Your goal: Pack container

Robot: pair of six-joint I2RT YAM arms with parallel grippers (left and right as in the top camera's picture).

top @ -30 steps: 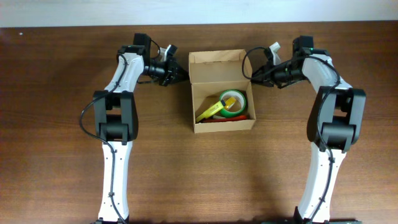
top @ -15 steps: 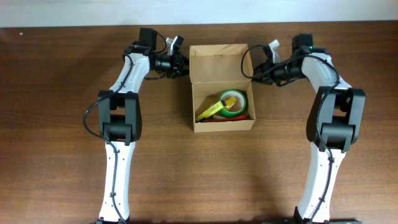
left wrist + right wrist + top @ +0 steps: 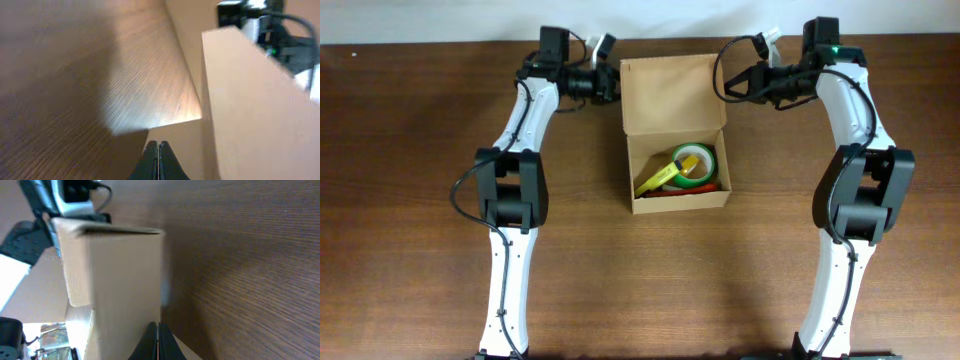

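Left tool (image 3: 158,146) (jaws together) sits beside the container (image 3: 250,110).

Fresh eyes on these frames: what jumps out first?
The open container in the middle of the table, its flap lid standing up, with a green tape roll and a yellow marker inside. The left gripper and right gripper, both shut, sit at either side of that flap.
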